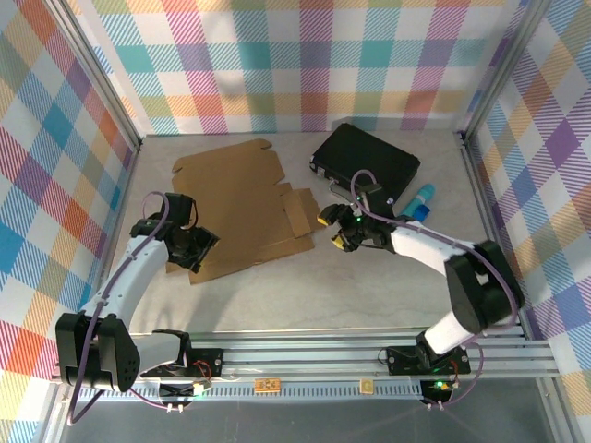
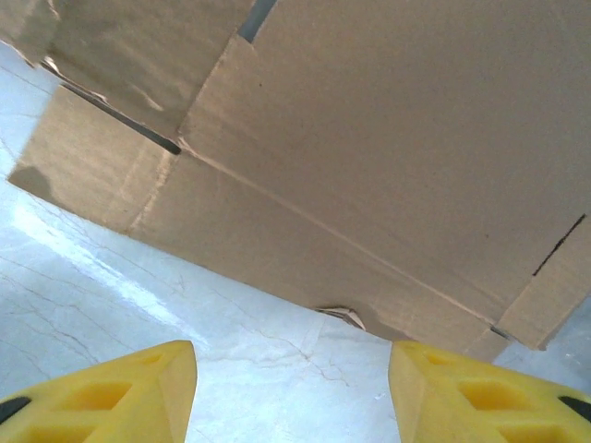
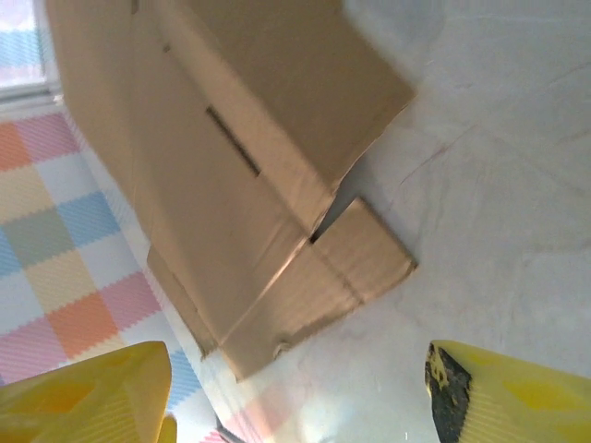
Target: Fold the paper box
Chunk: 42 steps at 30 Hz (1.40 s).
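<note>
Top cam: paper box [image 1: 245,208] lies unfolded, mostly flat, on the worktop [image 1: 369,286], left of centre, w/ one small flap [image 1: 300,214] tilted up at its right side. My L claw [image 1: 199,247] sits at the sheet's near-left corner. My R claw [image 1: 334,231] is just beside that raised flap. Behind it, a black hard case [image 1: 365,164], and a blue bottle [image 1: 420,197] just right of the case.

L wrist cam: my L claw [image 2: 291,369] is parted, yellow fingers [image 2: 120,397] wide apart w/ bare worktop [image 2: 138,295] btwn them, gripping nothing. Paper box [image 2: 369,138] edge lies just ahead, creases and slots showing.

R wrist cam: my R claw [image 3: 295,378] is likewise parted, nothing in its hold. Paper box [image 3: 231,166] is ahead, a flap corner nearest, apart from both fingers. Worktop [image 3: 499,185] at right, plaid wall [image 3: 55,231] at left.
</note>
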### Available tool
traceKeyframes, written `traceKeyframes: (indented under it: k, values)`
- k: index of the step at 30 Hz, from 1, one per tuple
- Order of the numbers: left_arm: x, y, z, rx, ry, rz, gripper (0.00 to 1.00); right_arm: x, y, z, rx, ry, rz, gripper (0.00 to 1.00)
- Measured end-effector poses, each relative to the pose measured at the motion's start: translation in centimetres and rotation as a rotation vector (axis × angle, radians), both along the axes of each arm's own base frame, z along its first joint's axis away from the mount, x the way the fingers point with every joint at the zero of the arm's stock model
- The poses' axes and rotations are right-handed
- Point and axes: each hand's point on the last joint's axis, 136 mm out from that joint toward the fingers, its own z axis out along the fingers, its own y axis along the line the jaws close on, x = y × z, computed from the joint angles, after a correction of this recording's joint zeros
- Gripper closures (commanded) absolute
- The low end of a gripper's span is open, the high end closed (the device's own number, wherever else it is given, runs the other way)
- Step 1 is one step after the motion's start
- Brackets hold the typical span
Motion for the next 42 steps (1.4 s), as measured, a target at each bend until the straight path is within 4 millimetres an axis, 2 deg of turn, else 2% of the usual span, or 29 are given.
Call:
traceKeyframes:
  k: [3,8,17,21,23,27,29,31,35,38,42]
  values:
    - [0.4,-1.0,-0.3,-0.037,-0.024,0.001,0.42,1.2,0.5,-2.2,0.029,0.035,-0.048,0.31]
    - [0.6,-3.4,-0.2,-0.078,-0.049,-0.046,0.42,3.0,1.7,-4.1,0.067,0.066,-0.084,0.35]
    - [1.0,-4.5,0.0,-0.102,-0.069,-0.070,0.42,3.8,3.4,-4.9,0.105,0.099,-0.131,0.41]
    - [1.0,-4.8,0.0,-0.111,-0.066,-0.078,0.42,4.9,3.7,-5.0,0.135,0.099,-0.172,0.47]
    - [0.9,-5.0,0.0,-0.116,-0.061,-0.084,0.42,5.2,3.9,-5.1,0.151,0.105,-0.190,0.52]
    - [1.0,-5.4,0.2,-0.126,-0.063,-0.096,0.42,6.1,4.5,-5.7,0.184,0.107,-0.225,0.80]
    - [1.1,-5.6,0.4,-0.133,-0.066,-0.101,0.36,6.4,4.7,-6.0,0.190,0.102,-0.241,0.90]
    - [1.0,-6.0,0.6,-0.147,-0.066,-0.098,0.29,6.6,4.8,-6.0,0.200,0.106,-0.281,1.00]
    - [1.1,-7.7,1.5,-0.212,-0.113,-0.070,0.16,6.3,5.1,-5.0,0.212,0.123,-0.336,1.00]
    - [0.3,-9.7,2.0,-0.264,-0.146,-0.040,0.10,6.2,5.3,-3.0,0.231,0.138,-0.372,1.00]
    - [0.7,-11.2,2.4,-0.305,-0.182,0.042,0.06,6.9,5.9,1.1,0.283,0.138,-0.411,1.00]
